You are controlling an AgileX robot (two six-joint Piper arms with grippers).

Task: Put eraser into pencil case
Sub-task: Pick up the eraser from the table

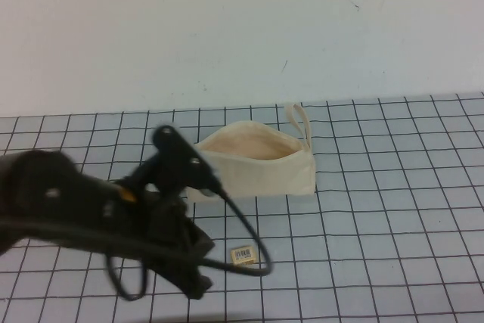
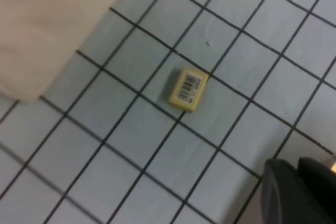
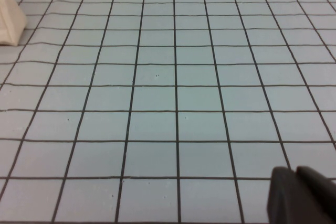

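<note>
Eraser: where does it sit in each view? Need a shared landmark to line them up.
High view: eraser low centre, on the grid mat, near side of the pencil case; left pincer beside it.
Left wrist view: eraser mid-frame, barcode label up, untouched.
Right wrist view: not in it; right pincer over bare mat.
Landmark: the pencil case, a corner in both wrist views.

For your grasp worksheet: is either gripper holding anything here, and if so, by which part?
Nothing is held. The eraser lies free on the grid mat beside the left gripper; the pencil case sits untouched beyond. The right gripper shows only mat and a corner of the case.
</note>
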